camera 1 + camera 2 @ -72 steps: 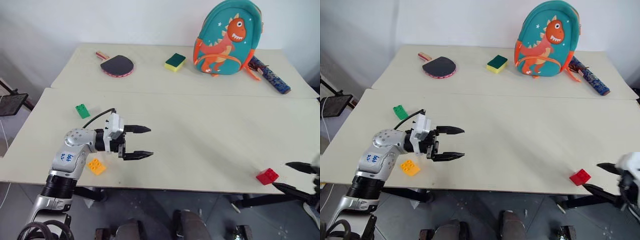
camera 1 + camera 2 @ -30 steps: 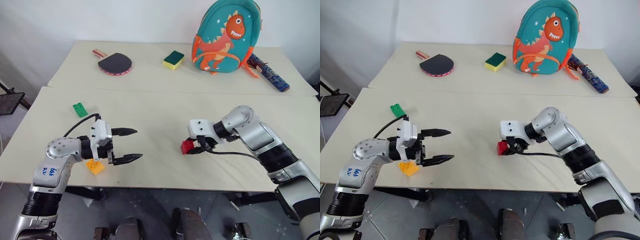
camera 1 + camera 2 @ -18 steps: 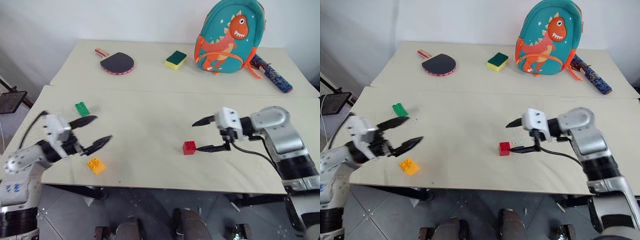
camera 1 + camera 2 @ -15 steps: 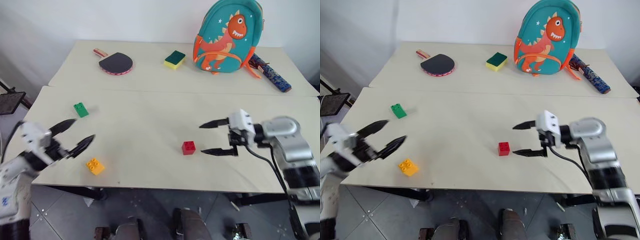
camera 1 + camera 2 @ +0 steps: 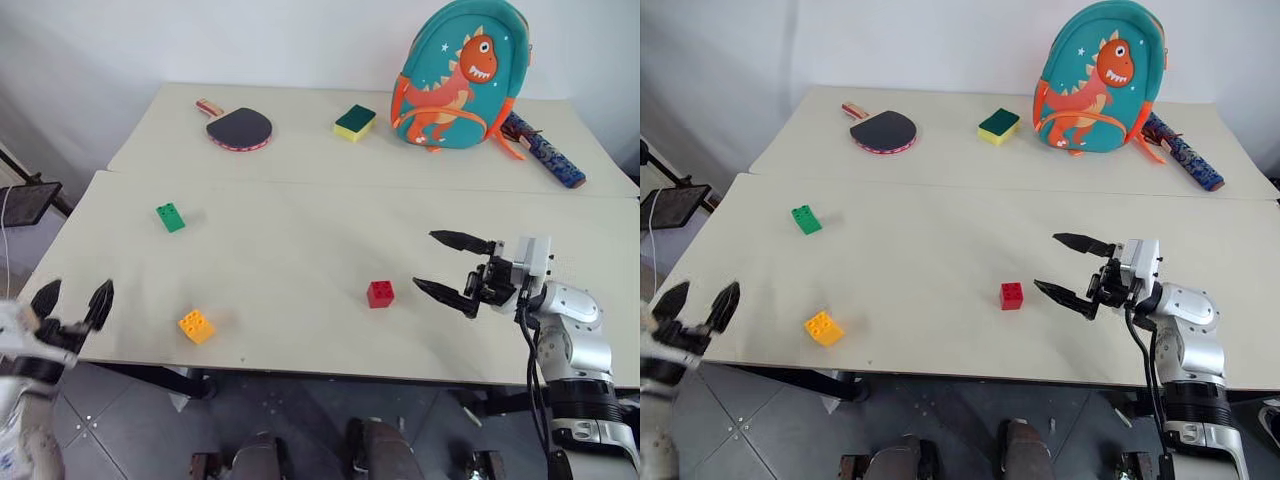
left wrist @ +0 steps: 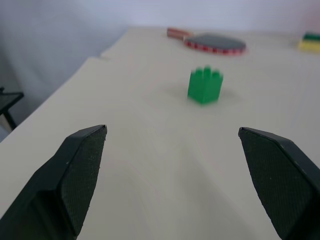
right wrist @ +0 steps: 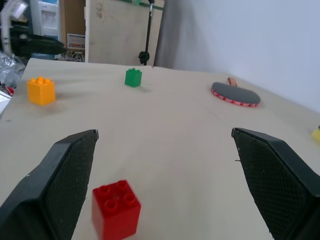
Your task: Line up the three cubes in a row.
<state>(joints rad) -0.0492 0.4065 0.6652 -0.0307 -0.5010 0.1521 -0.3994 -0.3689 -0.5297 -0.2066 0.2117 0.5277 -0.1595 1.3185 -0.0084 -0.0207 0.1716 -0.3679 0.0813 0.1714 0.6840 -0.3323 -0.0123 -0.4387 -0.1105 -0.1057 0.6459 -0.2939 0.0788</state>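
My right gripper (image 5: 450,267) hangs wide open, empty, its black tapered fingers w/ knurled pads (image 7: 70,170) pointing at the red cube (image 5: 380,293), a studded glossy plastic brick just beside the tips, not touching. My left gripper (image 5: 72,300) is also fully spread, empty, at the near left edge of the matte beige table (image 5: 300,250). Yellow-orange cube (image 5: 196,326) sits near it; green cube (image 5: 170,217) lies farther back, well apart.

No readable writing anywhere right now: the teal fabric backpack (image 5: 455,70) at the upper right of the frame carries only an orange cartoon dinosaur picture and stars, no letters.
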